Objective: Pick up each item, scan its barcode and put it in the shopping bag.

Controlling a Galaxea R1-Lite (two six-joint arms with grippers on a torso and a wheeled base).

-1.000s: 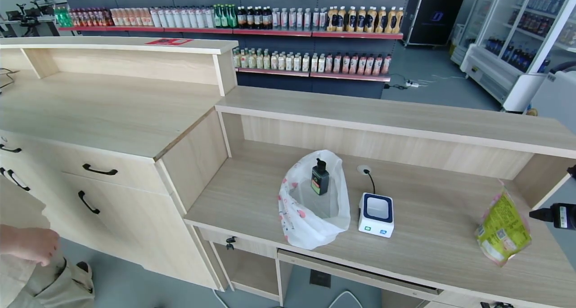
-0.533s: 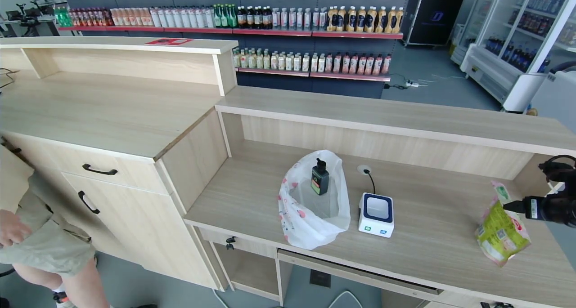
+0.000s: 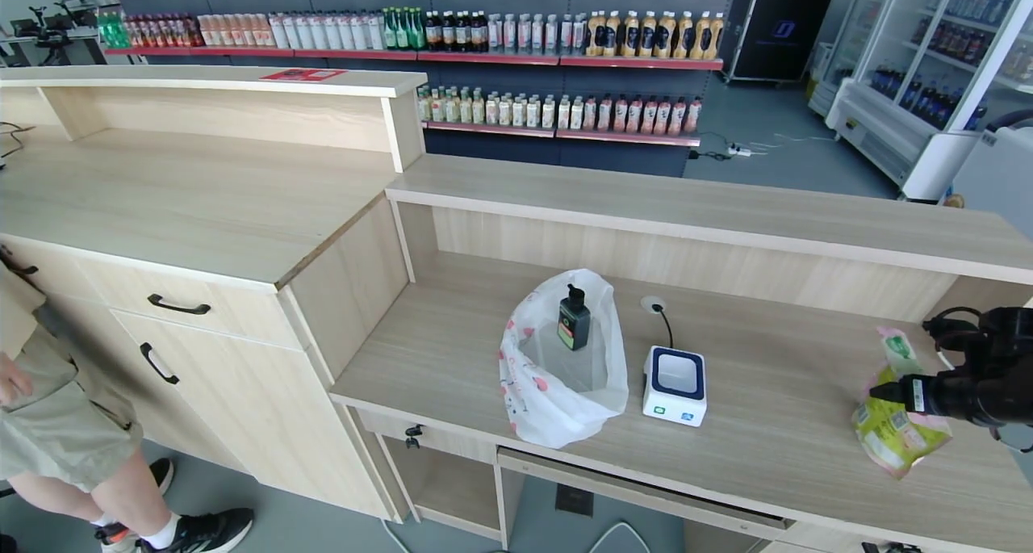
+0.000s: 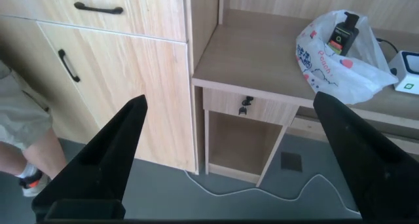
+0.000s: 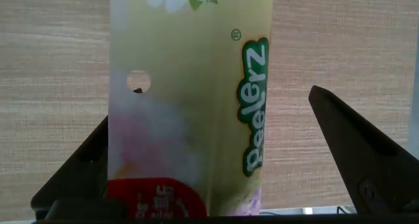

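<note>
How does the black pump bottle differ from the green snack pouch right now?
The pump bottle is dark and rigid; the snack pouch is a soft yellow-green pack. The bottle stands upright inside the shopping bag; the pouch is outside it on the counter. The open right gripper is at the pouch, none at the bottle. Both sit on the same counter.

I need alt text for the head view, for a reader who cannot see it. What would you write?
The right gripper is at a green snack pouch near the right end of a wooden shop counter. Toward the middle, a white shopping bag holds a dark pump bottle, with a small white scanner beside it.
</note>
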